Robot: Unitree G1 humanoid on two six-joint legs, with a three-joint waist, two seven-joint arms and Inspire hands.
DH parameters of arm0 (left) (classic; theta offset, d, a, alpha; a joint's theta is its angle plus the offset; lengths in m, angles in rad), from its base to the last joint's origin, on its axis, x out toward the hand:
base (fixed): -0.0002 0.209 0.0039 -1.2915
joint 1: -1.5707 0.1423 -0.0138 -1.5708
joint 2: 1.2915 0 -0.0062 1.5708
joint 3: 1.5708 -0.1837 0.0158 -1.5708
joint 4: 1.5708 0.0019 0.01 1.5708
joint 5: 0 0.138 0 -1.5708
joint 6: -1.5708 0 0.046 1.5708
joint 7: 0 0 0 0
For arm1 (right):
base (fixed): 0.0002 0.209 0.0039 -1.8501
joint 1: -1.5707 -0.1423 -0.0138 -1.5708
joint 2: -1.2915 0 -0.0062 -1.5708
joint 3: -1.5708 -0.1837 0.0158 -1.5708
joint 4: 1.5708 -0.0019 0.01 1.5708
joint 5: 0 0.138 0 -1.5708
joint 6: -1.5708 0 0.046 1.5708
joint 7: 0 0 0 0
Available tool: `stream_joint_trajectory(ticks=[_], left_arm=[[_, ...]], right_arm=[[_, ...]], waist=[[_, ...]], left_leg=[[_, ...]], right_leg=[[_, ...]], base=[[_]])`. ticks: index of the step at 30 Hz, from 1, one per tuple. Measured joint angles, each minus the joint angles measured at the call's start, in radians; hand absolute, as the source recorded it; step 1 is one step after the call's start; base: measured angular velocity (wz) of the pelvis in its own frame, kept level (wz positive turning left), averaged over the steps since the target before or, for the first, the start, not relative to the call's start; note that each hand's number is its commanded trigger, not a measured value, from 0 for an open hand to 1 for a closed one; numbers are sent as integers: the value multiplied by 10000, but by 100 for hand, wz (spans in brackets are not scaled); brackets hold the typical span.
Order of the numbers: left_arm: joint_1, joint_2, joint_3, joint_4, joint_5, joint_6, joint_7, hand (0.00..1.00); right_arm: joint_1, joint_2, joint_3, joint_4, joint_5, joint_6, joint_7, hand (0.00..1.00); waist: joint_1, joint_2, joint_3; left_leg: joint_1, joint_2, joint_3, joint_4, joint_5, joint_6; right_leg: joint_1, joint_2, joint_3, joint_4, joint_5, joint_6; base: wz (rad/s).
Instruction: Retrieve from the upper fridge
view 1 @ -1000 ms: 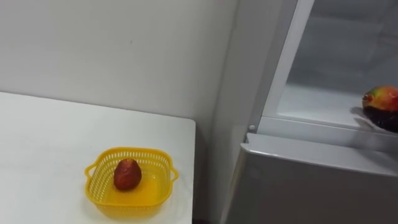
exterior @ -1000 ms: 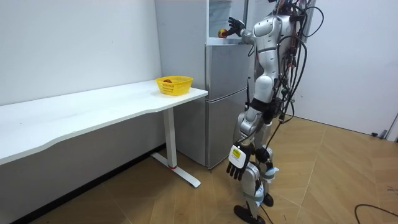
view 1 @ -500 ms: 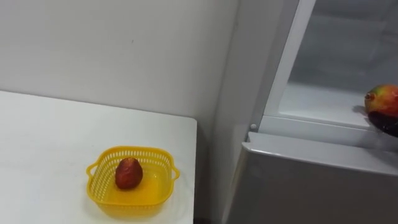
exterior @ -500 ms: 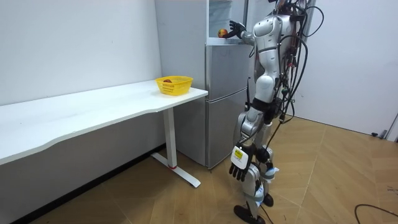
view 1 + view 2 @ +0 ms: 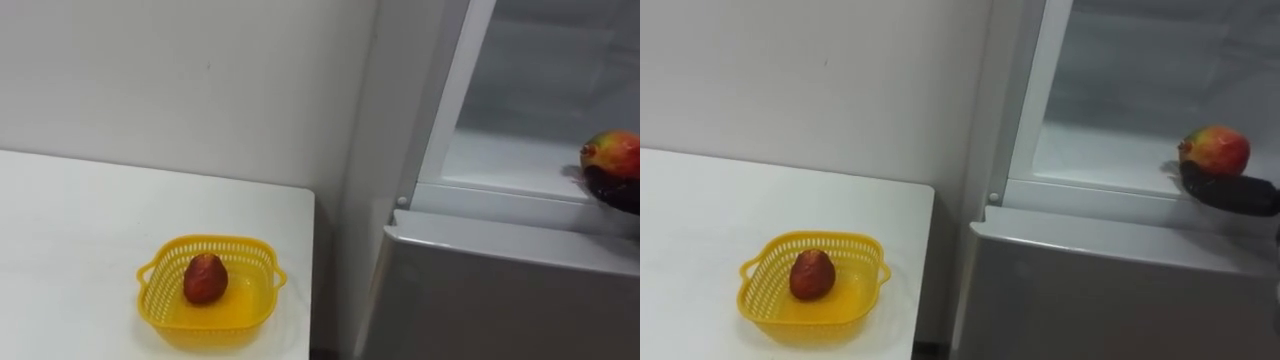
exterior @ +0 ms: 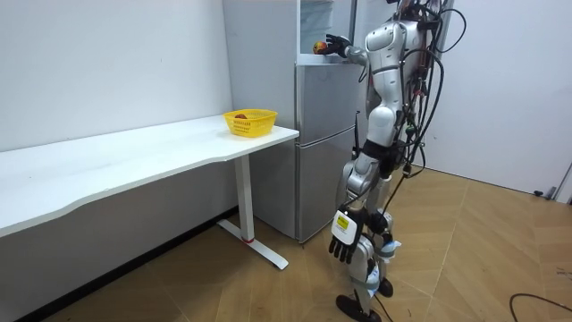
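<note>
A red and yellow-green fruit [image 5: 1215, 150] sits at the front of the upper fridge compartment's white shelf [image 5: 1100, 150]. My right hand [image 5: 1230, 192] reaches in from the right. Its dark fingers lie under the fruit and curl up at the fruit's left side. In the room view I stand facing the fridge [image 6: 322, 134] with my right arm raised to the open upper compartment. My left hand [image 6: 342, 240] hangs by my leg with relaxed fingers.
A yellow basket [image 5: 160, 270] holding a dark red fruit [image 5: 204, 279] stands near the right end of the white table [image 5: 60, 230], left of the fridge. The shut lower fridge door [image 5: 500, 290] is below the shelf.
In the room view my right hand went from spread fingers beside the fruit to closing round it. The eye view shifted slightly. The basket and left hand stayed put.
</note>
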Motion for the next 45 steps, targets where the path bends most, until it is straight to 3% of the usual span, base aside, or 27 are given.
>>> stream_joint_trajectory(ticks=[7, 26, 27, 28, 29, 36, 45], left_arm=[[2, 113, -14, -58, -6, 27, 125, 0], [-27, 162, -198, -82, -2, 32, 146, 0], [-27, 162, -198, -83, -3, 32, 146, 0], [-27, 162, -198, -85, -3, 32, 145, 0], [-27, 163, -195, -87, -6, 31, 146, 0], [-36, 166, -193, -82, -7, 27, 137, 0], [-119, 168, -196, -89, -14, 11, 136, 0]], right_arm=[[-3, -154, 128, 112, 0, 3, 412, 0], [-189, -374, 338, 331, -2, 3, 1352, 0], [-189, -374, 338, 332, -3, 4, 1382, 16], [-189, -376, 338, 332, -5, 9, 1452, 82], [-189, -378, 338, 332, -8, 9, 1505, 100], [-192, -421, 334, 393, -29, 1, 1715, 100], [-804, -617, 802, 992, -72, -17, 1941, 100]], waist=[[-5, -70, -39], [20, -178, -22], [18, -187, -20], [16, -204, -21], [16, -228, -22], [38, -328, -25], [275, -313, 15]], left_leg=[[-1, -6, 1, 7, 2, -2], [-10, -13, 22, 11, 4, -5], [-9, -13, 22, 12, 5, -5], [-7, -13, 22, 13, 5, -5], [-11, -13, 20, 13, 5, -6], [0, -10, -11, 16, 10, -13], [-7, -17, -64, 19, 12, -17]], right_leg=[[7, -5, 4, -9, 0, 0], [-44, -6, 41, -12, -5, -1], [-53, -6, 43, -13, -5, -2], [-68, -6, 44, -16, -6, -2], [-69, -7, 42, -17, -9, -3], [-39, -5, 9, -24, -17, -10], [-40, -15, -44, -52, -17, -11]], base=[[0], [0], [0], [0], [0], [0], [1]])
